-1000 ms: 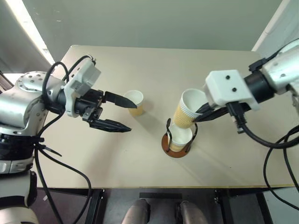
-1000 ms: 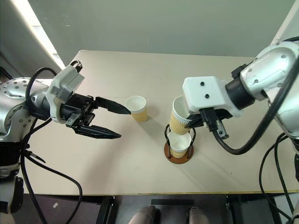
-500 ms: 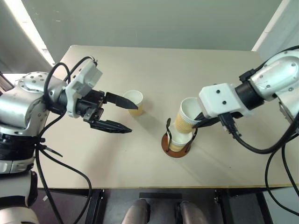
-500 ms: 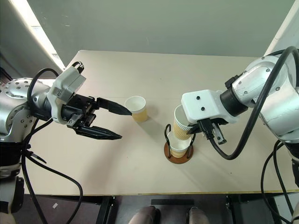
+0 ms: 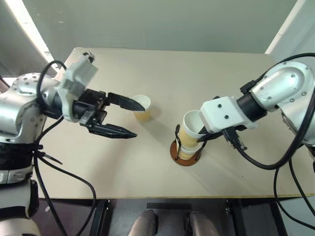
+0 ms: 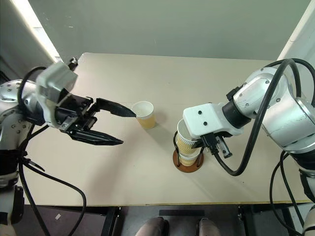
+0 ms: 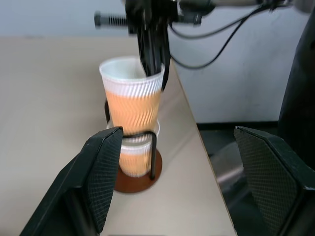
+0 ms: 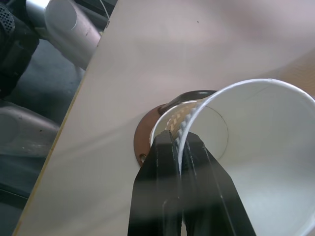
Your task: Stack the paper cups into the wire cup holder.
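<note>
The wire cup holder [image 5: 185,149] stands on the beige surface [image 5: 147,162] near its front edge, with one paper cup [image 7: 135,157] seated inside on the reddish base. The right gripper [image 8: 179,147] has its fingers pinched tight on the rim of a second cup [image 5: 191,128], which is partly entered between the black wire loops, tilted slightly. A third cup [image 6: 144,114] stands upright well apart, toward the left. The left gripper [image 5: 125,118] hangs above the surface beside that cup, fingers spread wide and empty. Its upper fingertip overlaps the third cup's rim, hiding part of it. The second cup covers the holder's far side.
</note>
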`<control>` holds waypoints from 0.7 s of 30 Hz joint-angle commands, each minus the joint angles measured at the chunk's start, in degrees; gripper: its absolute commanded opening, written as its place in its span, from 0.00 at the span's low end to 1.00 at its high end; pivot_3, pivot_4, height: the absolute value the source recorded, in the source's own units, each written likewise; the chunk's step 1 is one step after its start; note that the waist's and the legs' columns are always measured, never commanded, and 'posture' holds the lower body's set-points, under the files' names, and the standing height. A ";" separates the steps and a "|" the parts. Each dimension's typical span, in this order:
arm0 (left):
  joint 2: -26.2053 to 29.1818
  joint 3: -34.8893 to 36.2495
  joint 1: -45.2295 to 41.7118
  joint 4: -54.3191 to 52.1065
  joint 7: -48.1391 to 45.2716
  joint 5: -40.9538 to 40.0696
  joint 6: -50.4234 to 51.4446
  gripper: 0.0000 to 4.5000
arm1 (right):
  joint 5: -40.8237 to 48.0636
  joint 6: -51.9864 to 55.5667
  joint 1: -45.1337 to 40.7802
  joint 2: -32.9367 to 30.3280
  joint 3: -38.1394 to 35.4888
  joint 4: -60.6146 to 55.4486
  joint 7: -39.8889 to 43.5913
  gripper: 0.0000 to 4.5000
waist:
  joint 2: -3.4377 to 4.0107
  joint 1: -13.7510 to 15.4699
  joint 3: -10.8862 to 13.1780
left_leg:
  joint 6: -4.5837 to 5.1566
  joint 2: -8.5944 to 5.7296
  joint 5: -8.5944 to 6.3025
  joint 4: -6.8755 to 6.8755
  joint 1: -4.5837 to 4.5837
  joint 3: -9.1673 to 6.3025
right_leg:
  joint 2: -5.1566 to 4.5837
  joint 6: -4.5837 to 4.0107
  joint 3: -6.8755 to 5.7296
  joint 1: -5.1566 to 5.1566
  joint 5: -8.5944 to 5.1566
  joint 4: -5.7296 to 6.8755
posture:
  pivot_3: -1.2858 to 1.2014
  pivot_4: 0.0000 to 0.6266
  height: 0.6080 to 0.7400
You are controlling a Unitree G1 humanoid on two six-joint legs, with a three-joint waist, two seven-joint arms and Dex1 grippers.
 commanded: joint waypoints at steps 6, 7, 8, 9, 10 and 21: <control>1.36 2.44 0.32 -2.45 -0.36 -1.18 1.30 0.86 | -2.04 -2.82 -0.02 0.36 0.42 -0.18 0.18 0.11 | 0.00 -0.02 0.00 | 0.00 0.00 0.00 0.00 0.01 0.00 | 0.00 0.00 0.00 0.00 0.00 0.00 | 0.52 0.24 1.00; 1.40 2.47 0.37 -2.45 -0.39 -1.11 1.30 0.86 | -2.12 -2.86 -0.02 0.45 0.45 -0.17 0.20 0.15 | 0.00 -0.02 0.00 | 0.00 0.00 0.00 0.00 0.00 0.00 | 0.00 0.00 0.00 0.00 0.00 0.00 | 0.52 0.24 1.00; 1.43 2.45 0.39 -2.39 -0.46 -1.00 1.27 0.86 | -2.21 -2.82 -0.04 0.64 0.46 -0.13 0.09 0.22 | 0.00 -0.02 0.00 | 0.00 0.00 0.00 0.00 0.00 0.00 | 0.00 0.00 0.00 0.00 0.00 0.00 | 0.52 0.24 1.00; 1.42 2.42 0.39 -2.33 -0.51 -0.90 1.24 0.86 | -2.33 -2.84 -0.06 0.81 0.46 -0.06 -0.05 0.31 | 0.00 -0.03 0.00 | 0.00 0.00 0.00 0.00 0.01 0.00 | 0.00 0.00 0.00 0.00 0.00 0.00 | 0.52 0.24 1.00; 1.33 2.33 0.32 -2.29 -0.49 -0.82 1.27 0.86 | -2.47 -2.81 -0.09 1.01 0.42 0.07 -0.28 0.38 | 0.00 -0.03 0.00 | 0.00 0.00 0.00 0.00 0.01 0.00 | 0.00 0.00 0.00 0.00 0.00 0.00 | 0.52 0.24 1.00; 0.19 -2.02 -1.57 -1.04 7.68 9.37 -1.91 0.86 | 2.58 7.42 -1.26 3.80 -13.22 6.97 -10.79 0.67 | 0.00 0.10 0.00 | 0.00 -0.01 0.00 0.02 0.01 -0.01 | -0.01 0.00 0.00 0.00 0.00 -0.07 | 0.52 0.24 1.00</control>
